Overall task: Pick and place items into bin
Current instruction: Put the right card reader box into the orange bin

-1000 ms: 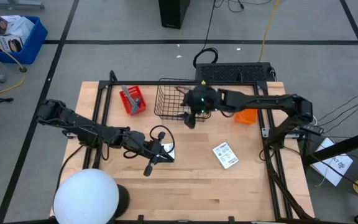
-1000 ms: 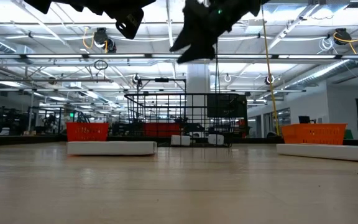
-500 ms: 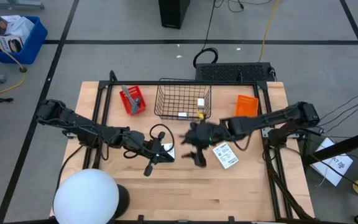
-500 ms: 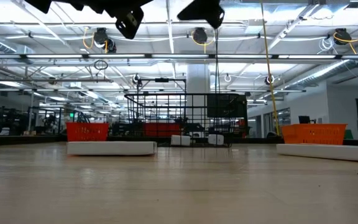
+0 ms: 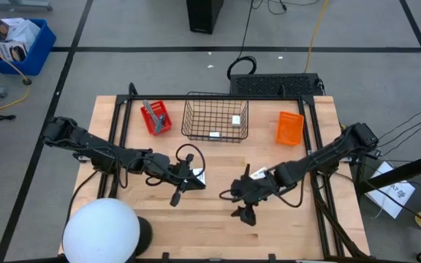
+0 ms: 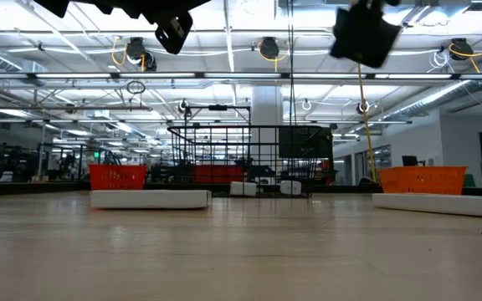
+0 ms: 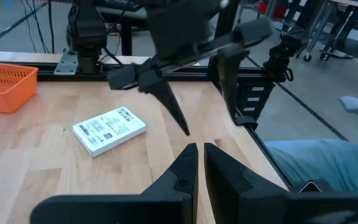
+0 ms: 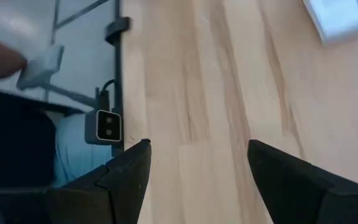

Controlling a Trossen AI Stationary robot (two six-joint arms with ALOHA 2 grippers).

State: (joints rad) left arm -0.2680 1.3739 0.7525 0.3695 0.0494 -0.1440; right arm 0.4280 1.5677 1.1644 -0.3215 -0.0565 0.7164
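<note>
My right gripper point(image 5: 243, 213) hangs open above bare wood near the table's near edge, touching nothing; the left wrist view shows it point(image 7: 211, 126) too. A flat white printed packet point(image 7: 109, 129) lies flat on the table beside it and is mostly under the right arm in the high view. My left gripper point(image 7: 197, 163) is shut and empty, held above a second white packet point(image 5: 199, 177). Two tiny white cubes point(image 5: 235, 120) point(image 5: 214, 134) lie in the black wire basket point(image 5: 196, 117). A grey metal tool point(image 5: 148, 109) sits in a small red bin. A teal-blue tool shows there too.
An orange bin point(image 5: 289, 128) stands right of the wire basket, and the red bin point(image 5: 158, 119) stands left of it. A white dome point(image 5: 101, 232) sits at the near left corner. Black frame rails run along both sides of the table. Bare wood lies between the packets and the near edge.
My right arm has swung from above the wire basket toward the table's near edge, passing over the right packet, and now hangs low over the near-middle wood. The left arm and both packets have stayed where they were.
</note>
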